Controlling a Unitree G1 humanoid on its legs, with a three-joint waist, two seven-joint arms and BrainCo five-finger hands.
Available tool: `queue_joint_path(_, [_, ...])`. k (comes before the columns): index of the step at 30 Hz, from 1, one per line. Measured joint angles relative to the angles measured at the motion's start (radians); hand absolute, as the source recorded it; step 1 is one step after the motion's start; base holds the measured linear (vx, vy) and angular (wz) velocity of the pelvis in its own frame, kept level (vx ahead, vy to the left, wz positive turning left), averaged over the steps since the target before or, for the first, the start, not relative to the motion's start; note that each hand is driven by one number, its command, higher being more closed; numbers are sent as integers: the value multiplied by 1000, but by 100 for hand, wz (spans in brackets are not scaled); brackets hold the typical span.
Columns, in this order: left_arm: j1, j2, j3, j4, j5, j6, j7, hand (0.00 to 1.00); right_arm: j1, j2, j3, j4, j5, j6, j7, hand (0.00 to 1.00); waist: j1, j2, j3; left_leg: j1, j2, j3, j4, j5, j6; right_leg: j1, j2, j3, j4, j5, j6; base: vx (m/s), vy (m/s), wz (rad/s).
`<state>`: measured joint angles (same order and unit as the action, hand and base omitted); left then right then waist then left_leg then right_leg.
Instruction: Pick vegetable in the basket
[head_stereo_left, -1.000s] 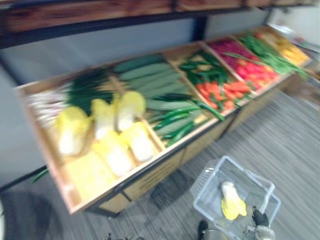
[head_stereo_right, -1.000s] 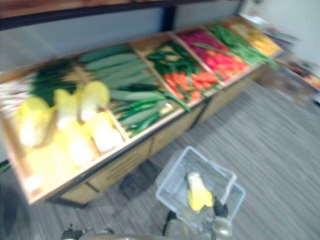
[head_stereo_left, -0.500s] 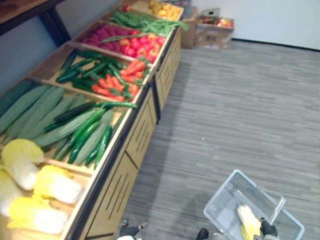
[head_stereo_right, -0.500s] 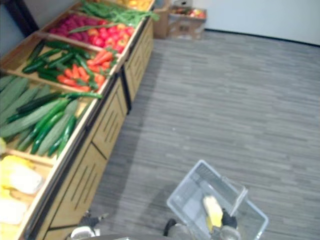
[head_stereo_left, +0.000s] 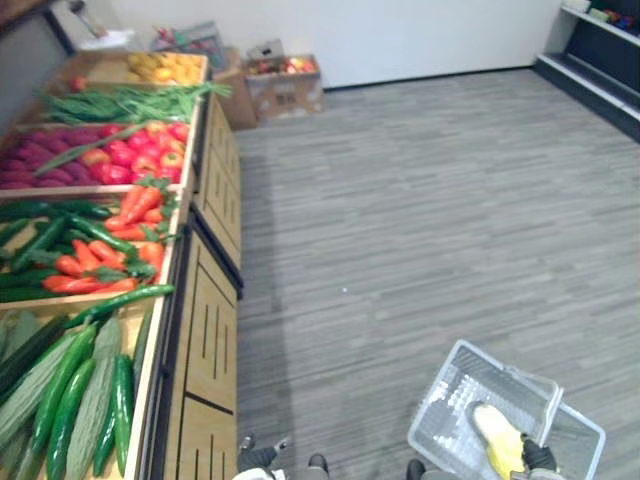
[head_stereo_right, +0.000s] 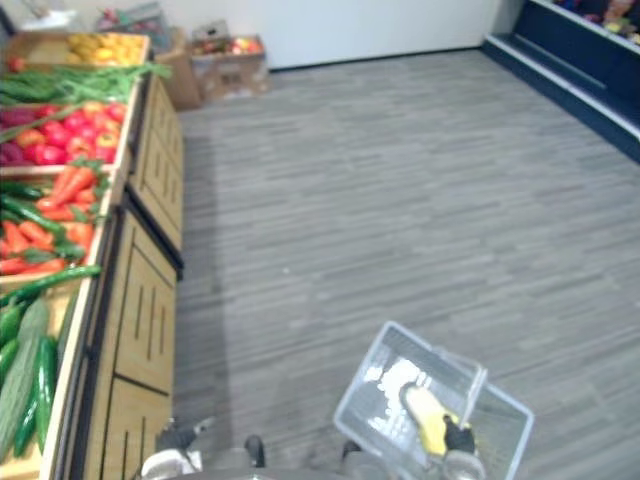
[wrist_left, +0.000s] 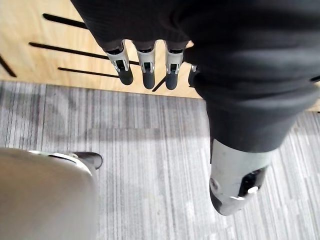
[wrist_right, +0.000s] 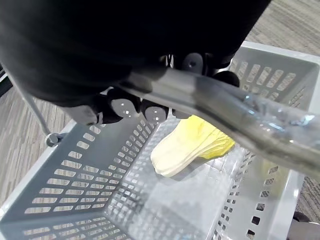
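step: carrying basket (wrist_right: 75, 185), cabbage (wrist_right: 192, 145) inside | right hand (wrist_right: 125, 106) fingers wrapped round handle (wrist_right: 240, 120) | left hand (wrist_left: 145, 75) hanging loose, empty | next: guess turn to stand (head_stereo_left: 215, 340), grab more

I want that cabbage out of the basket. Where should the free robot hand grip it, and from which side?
Probably the pale stem end of the cabbage, from above: it lies flat on the basket floor, walls all round, and the handle in the right robot hand crosses over its leafy end. The left robot hand hangs open.

Camera view further right, toward floor (head_stereo_left: 430, 200).
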<state>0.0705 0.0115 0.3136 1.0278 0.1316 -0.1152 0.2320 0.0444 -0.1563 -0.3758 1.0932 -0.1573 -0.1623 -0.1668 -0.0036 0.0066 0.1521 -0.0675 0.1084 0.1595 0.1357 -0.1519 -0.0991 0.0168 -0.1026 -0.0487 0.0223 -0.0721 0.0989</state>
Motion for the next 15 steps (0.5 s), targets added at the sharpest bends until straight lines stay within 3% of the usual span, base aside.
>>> queue_joint_path(1, [-3,5,-5,1,9,-2,0,0,0,1,0,0,0,-3,0,100,4,-13,-6,5,-22,17,-10,0,17,-4,-21,5,-5,3,5,175,214,-13])
queue_joint_path(4, [-5,24,-35,5,50,-6,0,0,-2,-1,12,-2,0,-4,-1,100,7,-15,-7,31,-62,25,-24,-15,46,10,-59,6,-2,-11,28,174,160,-4])
queue_joint_path(7, [-8,32,-55,9,71,-5,0,0,-2,1,20,-22,-1,-6,-1,100,11,-21,-3,58,-81,30,-2,-64,70,-9,-86,0,117,-70,53,245,135,-4])
queue_joint_path(9, [-6,38,-88,10,78,-4,0,0,-4,-3,19,-66,0,-12,-3,100,28,-11,2,98,-63,51,22,-111,77,-166,-87,2,504,-91,50,157,104,-26])
queue_joint_path(10, [-6,42,-99,9,80,-4,0,0,-4,1,20,-80,0,-18,-3,100,27,-12,3,113,-66,50,33,-126,83,-206,-99,2,614,-77,39,181,76,2])
queue_joint_path(11, [-5,67,-124,8,83,-3,-1,0,-2,13,19,-99,1,-23,-5,100,18,-31,14,148,-69,42,50,-149,95,-267,-121,3,775,-31,37,286,24,15])
queue_joint_path(12, [-1,85,-123,19,85,3,0,0,-3,25,20,-98,1,-28,-9,100,20,-50,15,193,-68,42,40,-157,98,-301,-135,-8,876,-63,16,302,0,13])
queue_joint_path(15, [-8,87,-118,39,84,15,0,0,-11,12,30,-111,0,-36,-17,100,19,-47,19,242,-29,30,-12,-160,94,-362,-128,-132,793,-130,-7,296,-76,15])
